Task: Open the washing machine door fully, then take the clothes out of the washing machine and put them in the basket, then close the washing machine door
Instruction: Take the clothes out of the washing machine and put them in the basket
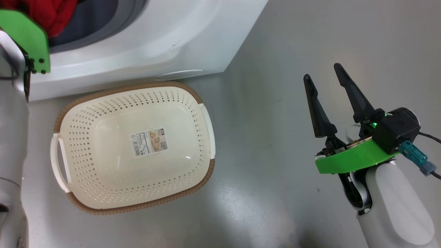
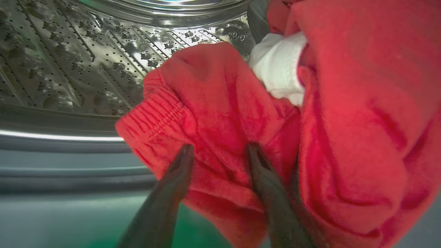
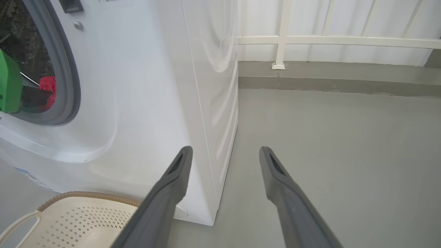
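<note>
The clothes [image 2: 224,103] lie in the drum [image 2: 69,62], a bunched red heap with a white part [image 2: 275,65] tucked in near the top of the left wrist view. The heap is too crumpled for me to read a long axis; a ribbed cuff points left in that view, towards the perforated wall. The frame cuts off its right and lower sides. My left gripper [image 2: 220,153] has its jaws partly spread astride a fold of the red cloth, tips against it; I cannot tell whether they pinch it. From the head, a green bracket [image 1: 27,38] on my left arm hides most of the heap. Below the washer [image 1: 137,44] sits the basket [image 1: 131,88], long axis across the view, label showing. My right gripper [image 1: 322,72] hangs over the floor [image 1: 275,51], jaws spread wide, holding nothing.
</note>
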Available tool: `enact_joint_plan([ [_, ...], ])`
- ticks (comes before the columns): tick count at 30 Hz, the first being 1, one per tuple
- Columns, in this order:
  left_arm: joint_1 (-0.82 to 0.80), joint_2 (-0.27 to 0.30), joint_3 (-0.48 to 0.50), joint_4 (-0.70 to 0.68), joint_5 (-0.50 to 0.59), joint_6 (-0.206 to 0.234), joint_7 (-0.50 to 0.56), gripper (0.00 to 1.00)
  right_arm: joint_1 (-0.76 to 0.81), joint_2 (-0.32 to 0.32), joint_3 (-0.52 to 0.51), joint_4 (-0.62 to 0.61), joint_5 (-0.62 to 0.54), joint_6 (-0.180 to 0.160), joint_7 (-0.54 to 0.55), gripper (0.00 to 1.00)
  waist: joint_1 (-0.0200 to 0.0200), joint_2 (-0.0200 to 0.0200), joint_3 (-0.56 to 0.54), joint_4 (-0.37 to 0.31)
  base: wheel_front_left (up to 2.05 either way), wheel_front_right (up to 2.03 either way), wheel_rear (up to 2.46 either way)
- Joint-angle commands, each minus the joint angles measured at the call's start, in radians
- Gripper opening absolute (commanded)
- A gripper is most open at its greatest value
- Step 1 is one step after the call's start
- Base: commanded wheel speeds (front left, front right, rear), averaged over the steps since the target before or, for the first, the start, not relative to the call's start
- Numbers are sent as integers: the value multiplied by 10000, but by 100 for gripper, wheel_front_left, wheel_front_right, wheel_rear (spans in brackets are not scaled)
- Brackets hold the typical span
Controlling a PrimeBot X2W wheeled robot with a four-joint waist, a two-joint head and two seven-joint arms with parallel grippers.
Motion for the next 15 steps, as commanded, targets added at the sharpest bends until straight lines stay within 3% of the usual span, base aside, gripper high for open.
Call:
enact_joint_plan([
  [1, -60, 532, 28, -86, 49, 16, 124, 0, 26, 64, 257, -239, 86, 62, -63, 100, 0, 0, 6, 3, 0, 0, 0],
  [15, -14, 421, -75, -249, -217, 164, -1065, 0, 16, 65, 201, -168, 105, 62, -63, 100, 0, 0, -75, 180, 0, 0, 0],
])
